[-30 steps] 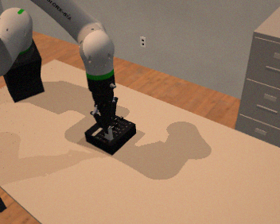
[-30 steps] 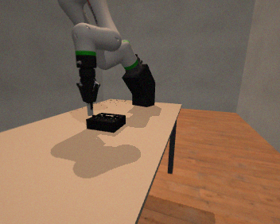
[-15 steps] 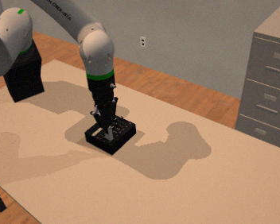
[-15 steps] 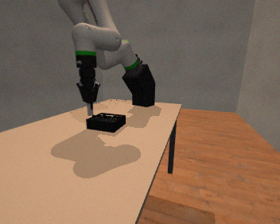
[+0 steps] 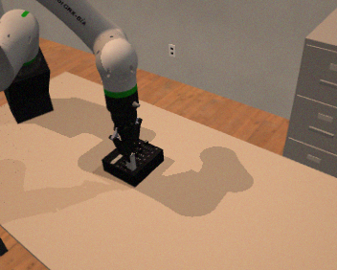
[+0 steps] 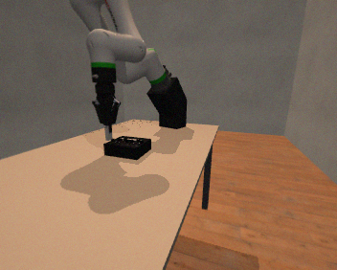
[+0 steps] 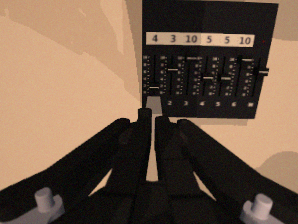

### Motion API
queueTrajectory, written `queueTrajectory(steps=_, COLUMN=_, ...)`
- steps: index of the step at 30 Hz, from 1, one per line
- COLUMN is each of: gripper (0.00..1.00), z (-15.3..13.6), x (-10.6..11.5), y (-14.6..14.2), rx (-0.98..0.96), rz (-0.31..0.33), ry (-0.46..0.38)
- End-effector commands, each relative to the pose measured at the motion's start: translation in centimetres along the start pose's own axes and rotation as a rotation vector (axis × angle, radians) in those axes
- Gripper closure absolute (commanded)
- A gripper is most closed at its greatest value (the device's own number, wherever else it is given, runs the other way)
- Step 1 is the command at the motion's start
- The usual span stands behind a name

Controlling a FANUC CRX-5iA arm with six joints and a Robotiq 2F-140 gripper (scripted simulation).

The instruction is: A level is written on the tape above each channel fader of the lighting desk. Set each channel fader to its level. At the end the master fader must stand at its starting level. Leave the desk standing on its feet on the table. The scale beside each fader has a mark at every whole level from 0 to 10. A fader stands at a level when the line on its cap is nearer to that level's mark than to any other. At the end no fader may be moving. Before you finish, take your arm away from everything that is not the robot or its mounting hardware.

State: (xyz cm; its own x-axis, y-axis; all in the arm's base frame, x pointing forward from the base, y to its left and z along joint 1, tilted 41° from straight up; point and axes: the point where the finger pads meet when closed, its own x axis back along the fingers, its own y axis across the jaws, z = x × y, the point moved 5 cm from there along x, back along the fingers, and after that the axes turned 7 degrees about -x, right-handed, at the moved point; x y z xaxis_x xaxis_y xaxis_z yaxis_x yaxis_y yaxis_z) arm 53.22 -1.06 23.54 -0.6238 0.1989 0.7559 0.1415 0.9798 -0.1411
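The black lighting desk (image 5: 141, 173) (image 6: 128, 147) (image 7: 210, 20) stands flat on the table. Its tape (image 7: 200, 39) reads 4, 3, 10, 5, 5, 10. The first fader cap (image 7: 154, 88) sits low on its scale. The second cap (image 7: 172, 70) sits in the upper half. The third cap (image 7: 191, 59) and the sixth cap (image 7: 247, 60) are at the top, and the fourth cap (image 7: 207, 77) and fifth cap (image 7: 225, 78) are near the middle. The master cap (image 7: 263, 71) is at the far right. My gripper (image 7: 153, 106) (image 5: 127, 162) (image 6: 108, 136) is shut and empty, its tips just below the first fader's near end.
The arm's black base (image 5: 29, 93) (image 6: 170, 102) stands at the table's far end. A grey filing cabinet (image 5: 321, 96) stands on the floor beyond the table. The table's edge (image 6: 195, 189) runs along the right in the exterior view.
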Motion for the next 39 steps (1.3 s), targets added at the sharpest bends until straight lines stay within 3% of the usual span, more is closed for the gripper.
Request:
queueTrajectory(steps=1, gripper=1.0, z=-0.01, x=-0.13, y=0.01, rx=0.0, rz=0.0, ry=0.0)
queueTrajectory(steps=39, gripper=1.0, z=0.17, x=-0.81, y=-0.01, rx=0.0, rz=0.0, ry=0.0)
